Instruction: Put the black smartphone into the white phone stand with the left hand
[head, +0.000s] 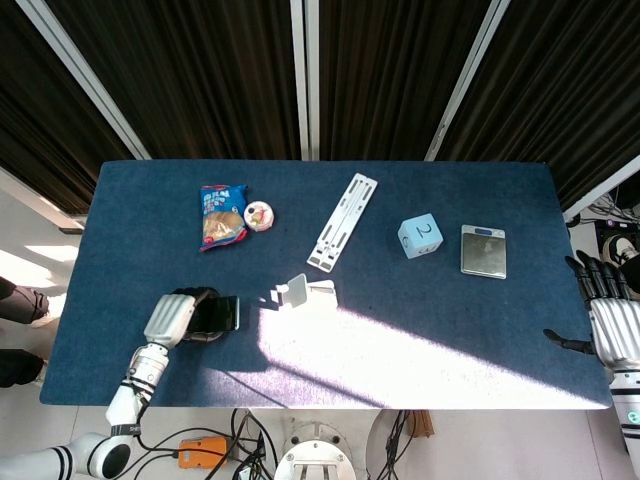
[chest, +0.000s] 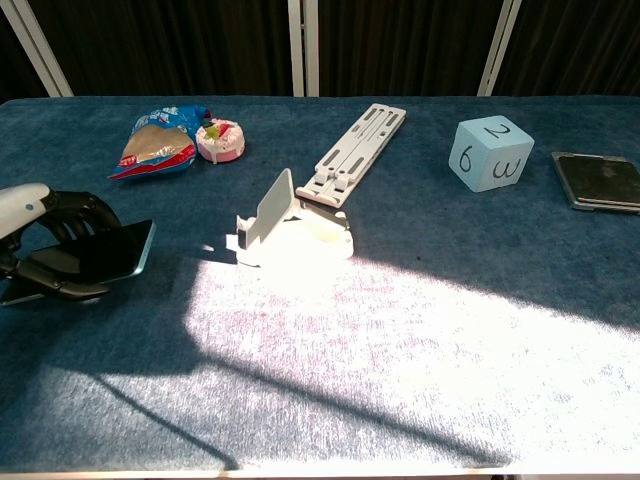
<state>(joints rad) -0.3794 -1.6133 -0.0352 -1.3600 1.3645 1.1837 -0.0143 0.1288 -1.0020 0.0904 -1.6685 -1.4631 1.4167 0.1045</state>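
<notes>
Left hand (chest: 45, 245) grips the black smartphone (chest: 110, 250) near the desk's (head: 460, 320) front-left edge, fingers wrapped over and under the slab, its right end tilted up off the felt-like blue cloth. White phone stand (chest: 290, 225) sits to its right, apart, angled plastic back plate upright, bare cloth between them. Right hand (head: 612, 325) hangs just off the desk's right edge, fingers spread, holding nothing.

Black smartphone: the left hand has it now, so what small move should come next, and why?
Probably carry it right toward the white phone stand. The left hand grips the black smartphone tilted off the table, and the stand sits empty, apart to its right.
</notes>
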